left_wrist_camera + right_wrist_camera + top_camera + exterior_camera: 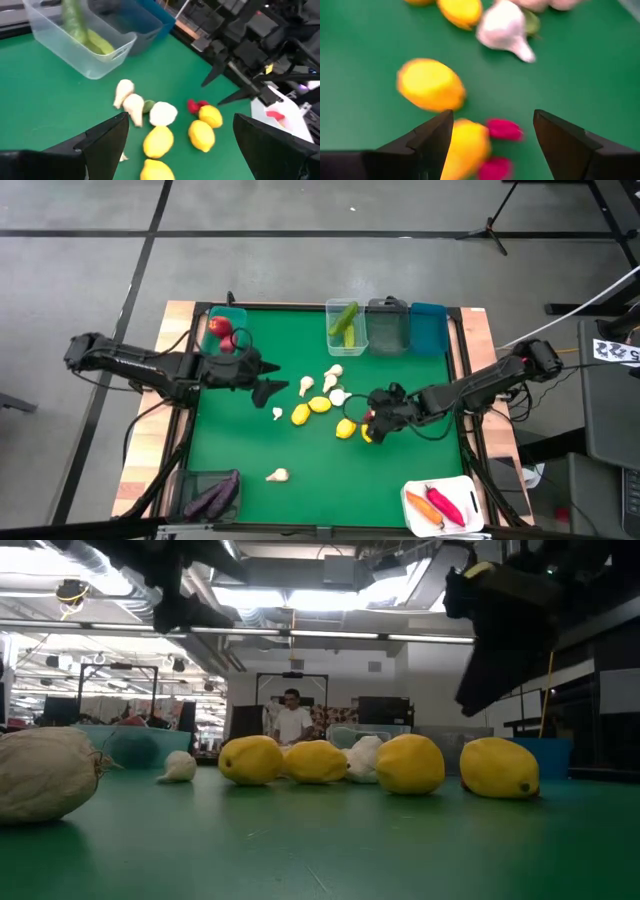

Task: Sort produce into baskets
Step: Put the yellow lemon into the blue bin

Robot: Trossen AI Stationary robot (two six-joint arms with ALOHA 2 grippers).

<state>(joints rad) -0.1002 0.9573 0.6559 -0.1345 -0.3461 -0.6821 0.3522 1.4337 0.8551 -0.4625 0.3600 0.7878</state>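
already cucumbers [346, 321] fill the clear bin [331, 340], apples [222, 330] the teal bin [238, 314]; both arms' fingers open, empty.

Left pincer [272, 391] and right pincer [372, 423] spread

Matt green worktop, plastic bins

The worktop [300, 455] looks like matt green felt; the clear bin [82, 47] is smooth translucent plastic; the lemons [410, 764] have a slightly glossy, smooth skin.

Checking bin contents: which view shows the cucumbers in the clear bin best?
The left wrist view: the cucumbers lie close and unobstructed inside the clear bin. The high view shows them small from above. In the low view I cannot make them out, and the right wrist view misses them.
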